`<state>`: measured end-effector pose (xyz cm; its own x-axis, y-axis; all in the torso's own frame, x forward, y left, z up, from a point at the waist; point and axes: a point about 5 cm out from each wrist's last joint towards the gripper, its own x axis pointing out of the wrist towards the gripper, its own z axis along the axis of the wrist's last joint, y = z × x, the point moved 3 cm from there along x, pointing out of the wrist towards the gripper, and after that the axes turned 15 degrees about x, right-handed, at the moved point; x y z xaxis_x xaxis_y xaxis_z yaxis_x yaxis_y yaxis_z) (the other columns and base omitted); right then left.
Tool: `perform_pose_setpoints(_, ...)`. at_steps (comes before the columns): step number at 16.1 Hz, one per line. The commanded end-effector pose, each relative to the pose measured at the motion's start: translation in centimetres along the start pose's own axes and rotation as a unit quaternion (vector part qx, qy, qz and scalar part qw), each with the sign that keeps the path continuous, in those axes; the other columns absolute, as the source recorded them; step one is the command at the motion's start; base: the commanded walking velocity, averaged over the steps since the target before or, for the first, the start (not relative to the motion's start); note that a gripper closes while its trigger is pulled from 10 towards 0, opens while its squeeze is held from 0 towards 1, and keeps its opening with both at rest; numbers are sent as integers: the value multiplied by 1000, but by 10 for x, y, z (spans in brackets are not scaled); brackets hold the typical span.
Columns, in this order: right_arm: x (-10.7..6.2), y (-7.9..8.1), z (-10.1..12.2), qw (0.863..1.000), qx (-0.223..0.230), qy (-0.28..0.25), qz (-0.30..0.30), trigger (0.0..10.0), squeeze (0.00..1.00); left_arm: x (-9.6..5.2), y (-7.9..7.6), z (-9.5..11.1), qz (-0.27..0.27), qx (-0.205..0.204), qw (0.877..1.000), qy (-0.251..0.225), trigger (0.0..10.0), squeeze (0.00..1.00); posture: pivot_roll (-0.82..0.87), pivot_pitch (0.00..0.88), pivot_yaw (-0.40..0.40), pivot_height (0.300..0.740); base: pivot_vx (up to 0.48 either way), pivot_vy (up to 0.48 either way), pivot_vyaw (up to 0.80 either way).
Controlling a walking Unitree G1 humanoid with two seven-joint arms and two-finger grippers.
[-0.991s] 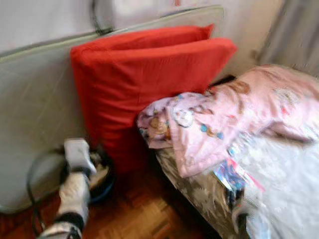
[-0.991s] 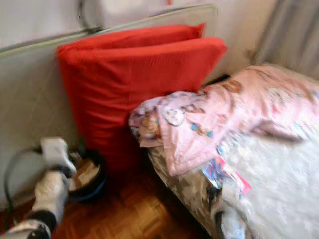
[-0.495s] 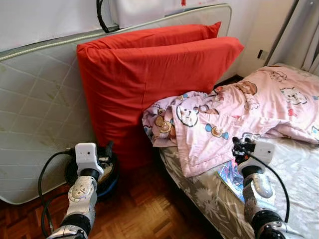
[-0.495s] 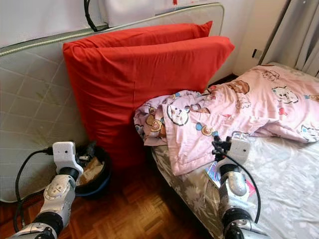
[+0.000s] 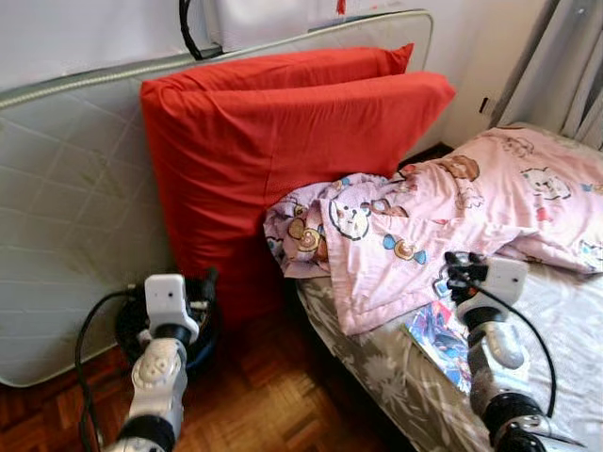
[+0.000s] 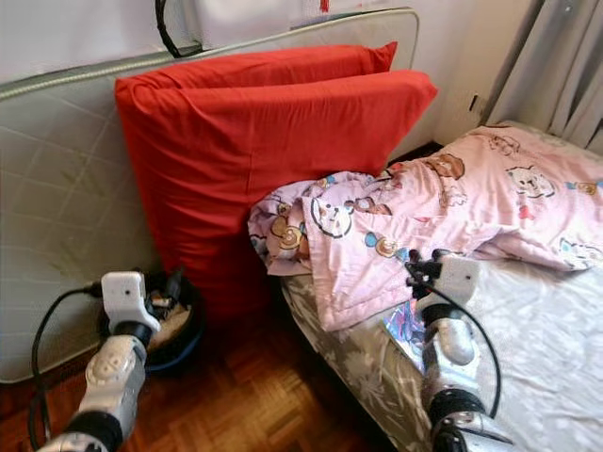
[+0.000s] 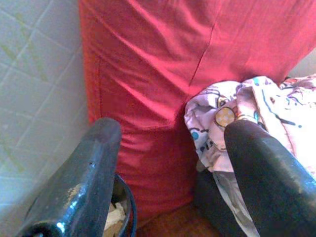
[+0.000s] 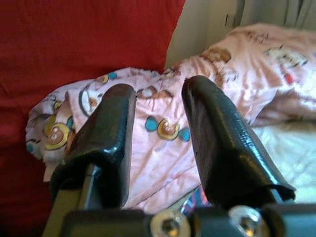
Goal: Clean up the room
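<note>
Now, scene: bedroom corner, pink quilt (image 5: 452,226) bunched at the near corner of the bed (image 5: 556,330), partly hanging over its edge.
Landmark: pink quilt, everything below placed against it.
Red cushions (image 5: 283,151): just behind the quilt, leaning on an upright mattress (image 5: 66,217) against the wall.
Dark bowl (image 6: 179,344): on the parquet floor (image 5: 273,395), well to the left of the quilt, at the foot of the cushions, with scraps inside.
Colourful wrapper (image 5: 438,334): on the bed sheet, just below the quilt's hanging edge.
Right tool (image 8: 158,143): raised over the bed, just short of the quilt's lower edge, fingers parted with a narrow gap, gripping nothing.
Left tool (image 7: 173,173): raised well over the floor, above the bowl, aimed toward the cushions and the quilt's bunched end, fingers wide apart, empty.
Arm pose: both forearms up and reaching forward, wrists level, cables looping behind.
Step in hand, as judged: likely reaching for the quilt to straighten it.
Doing it well: pinch a thick fold near the edge rather than a single layer, keep clear of the wrapper beneath, lift before pulling so cloth does not drag.
Risk: thin fabric slipping from a shallow grip.
</note>
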<state>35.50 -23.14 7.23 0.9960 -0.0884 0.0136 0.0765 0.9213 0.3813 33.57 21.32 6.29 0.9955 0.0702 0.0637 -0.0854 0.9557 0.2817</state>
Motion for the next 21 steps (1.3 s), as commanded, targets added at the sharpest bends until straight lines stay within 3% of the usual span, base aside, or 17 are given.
perform_pose_setpoints(1,-5,-5,-2,1000,-8,5,1,10000,0,-2,4,3,10,-2,1000,-12,10000,0,-1,0,-56,740,0,0,0)
perform_pose_setpoints(5,-15,-8,-13,1000,-19,13,2,10000,0,-15,12,-4,12,9,1000,-8,10000,0,2,8,-48,740,0,0,0)
perform_pose_setpoints(12,-25,2,-13,999,-40,-11,23,10000,0,-24,10,6,5,-2,1000,-27,10000,0,-30,0,-21,740,0,0,0)
perform_pose_setpoints(16,-52,-2,-24,999,-47,-8,25,10000,0,-46,10,-1,-8,10,1000,-16,10000,0,-29,0,-2,740,0,0,0)
perform_pose_setpoints(19,-60,-6,-29,999,-40,-5,3,10000,0,-40,25,-8,1,7,1000,13,10000,0,-42,0,22,740,0,0,0)
perform_pose_setpoints(21,-55,8,-32,999,-38,9,34,10000,0,-38,13,-8,-45,6,999,18,10000,0,-53,0,43,740,0,0,0)
